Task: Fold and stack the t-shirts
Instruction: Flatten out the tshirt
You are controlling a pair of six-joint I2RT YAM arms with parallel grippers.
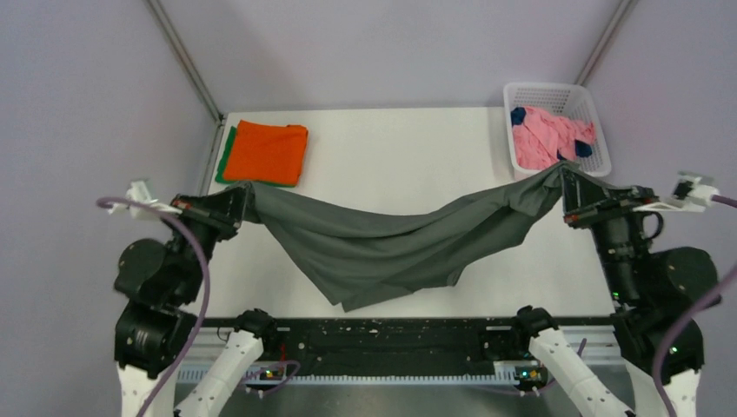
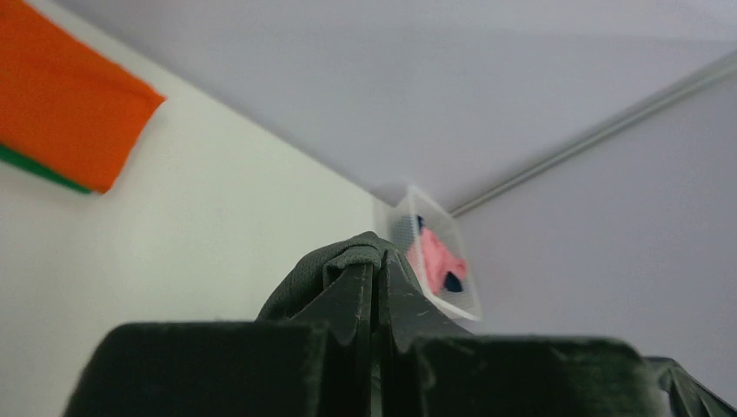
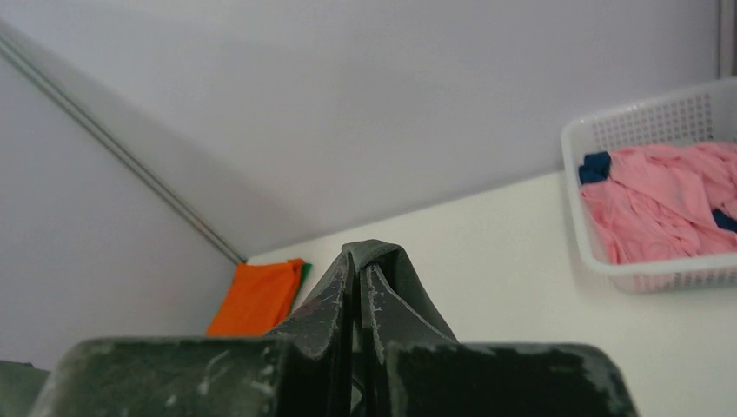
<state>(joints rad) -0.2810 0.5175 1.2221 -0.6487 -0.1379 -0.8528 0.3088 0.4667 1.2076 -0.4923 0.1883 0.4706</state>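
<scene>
The dark olive-grey t-shirt (image 1: 382, 248) hangs stretched in the air between both grippers, sagging in the middle with its lowest fold near the table's front. My left gripper (image 1: 242, 198) is shut on its left end; the pinched cloth (image 2: 348, 261) shows over the closed fingers in the left wrist view. My right gripper (image 1: 567, 187) is shut on its right end, with the cloth (image 3: 375, 254) bunched at the fingertips. A folded orange t-shirt (image 1: 269, 151) lies on a folded green one (image 1: 225, 159) at the back left. Pink (image 1: 543, 135) and navy (image 1: 518, 115) t-shirts lie in the basket.
The white lattice basket (image 1: 567, 92) stands at the table's back right corner. Grey walls enclose the white table (image 1: 408, 156) on three sides. A black rail (image 1: 391, 334) runs along the near edge between the arm bases.
</scene>
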